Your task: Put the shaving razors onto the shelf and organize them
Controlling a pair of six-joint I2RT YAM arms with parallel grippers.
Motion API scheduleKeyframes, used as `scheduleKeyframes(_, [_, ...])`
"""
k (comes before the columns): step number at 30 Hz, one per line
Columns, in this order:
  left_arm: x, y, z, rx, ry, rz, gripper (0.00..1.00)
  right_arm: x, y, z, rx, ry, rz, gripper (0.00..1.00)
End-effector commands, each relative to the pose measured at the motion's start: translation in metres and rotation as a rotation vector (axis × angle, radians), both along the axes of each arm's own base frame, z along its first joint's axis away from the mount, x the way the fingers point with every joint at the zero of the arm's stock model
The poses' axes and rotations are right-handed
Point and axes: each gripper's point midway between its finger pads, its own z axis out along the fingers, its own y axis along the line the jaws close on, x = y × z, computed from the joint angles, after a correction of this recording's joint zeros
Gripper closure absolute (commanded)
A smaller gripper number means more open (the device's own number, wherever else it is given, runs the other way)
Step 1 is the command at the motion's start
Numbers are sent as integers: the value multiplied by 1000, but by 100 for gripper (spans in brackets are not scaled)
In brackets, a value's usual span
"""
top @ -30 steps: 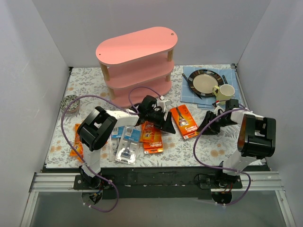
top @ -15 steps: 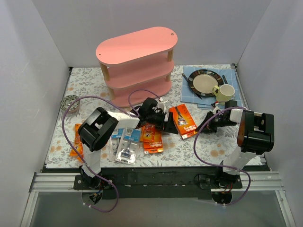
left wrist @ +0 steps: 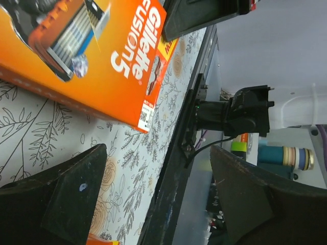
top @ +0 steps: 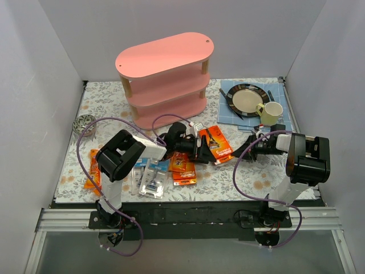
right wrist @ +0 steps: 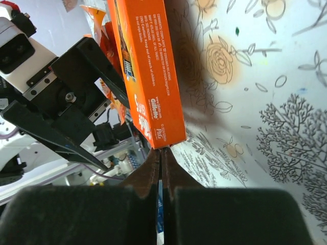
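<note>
Shelf [top: 165, 80]: pink, three oval tiers, upright at the far side of the table [top: 268, 177], left of centre.

Shaving razors, all on the floral table top, near side of the shelf:
- one flat orange card pack [top: 217, 142] right of centre, between the two claws; the right wrist view shows a dark shadow beside it (looks tipped up on one edge, not certain)
- two more orange cards [top: 182, 165] just left of it
- clear blister packs [top: 151, 174] further left
- an orange crinkly bag [top: 91, 177] at the near left

Left gripper [top: 201, 149]: jaws spread wide and empty. It lies low at the left edge of the flat orange card pack. In its wrist view the pack sits beyond the fingertips, not between them.

Right gripper [right wrist: 161, 153]: fingers pressed together. The tips meet right at a corner of the same pack, on its right side. Cannot tell whether they pinch the card's edge or only touch it.

Far right: blue cloth [top: 228, 114] with a dark-rimmed plate [top: 247, 98] and a pale mug [top: 270, 112].
</note>
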Motion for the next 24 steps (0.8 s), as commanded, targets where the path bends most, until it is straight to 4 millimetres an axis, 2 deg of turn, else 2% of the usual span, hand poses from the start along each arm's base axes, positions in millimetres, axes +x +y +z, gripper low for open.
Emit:
scheduleKeyframes(1, [-2, 0, 2, -32, 73, 2, 18, -9, 7, 11, 105, 50, -12, 99])
scheduleKeyframes(5, [12, 5, -9, -5, 164, 82, 18, -11, 9, 19, 142, 65, -16, 99])
scheduleKeyframes(10, [22, -2, -16, 3, 259, 118, 19, -6, 10, 26, 176, 44, -26, 99])
scheduleKeyframes(14, [31, -5, -24, 37, 338, 196, 21, -12, 13, 25, 190, 63, -28, 99])
scheduleKeyframes(18, [40, -9, -21, 33, 338, 248, 31, -16, 14, 21, 180, 53, -14, 99])
scheduleKeyframes(21, [40, -12, -12, 9, 300, 243, 45, -16, 18, 22, 169, 28, 11, 99])
scheduleKeyframes(22, [41, -12, -9, 2, 290, 243, 54, -16, 19, 24, 167, 20, 17, 99])
scheduleKeyframes(24, [43, -11, -4, -1, 265, 255, 59, -10, 22, 28, 154, -12, 37, 99])
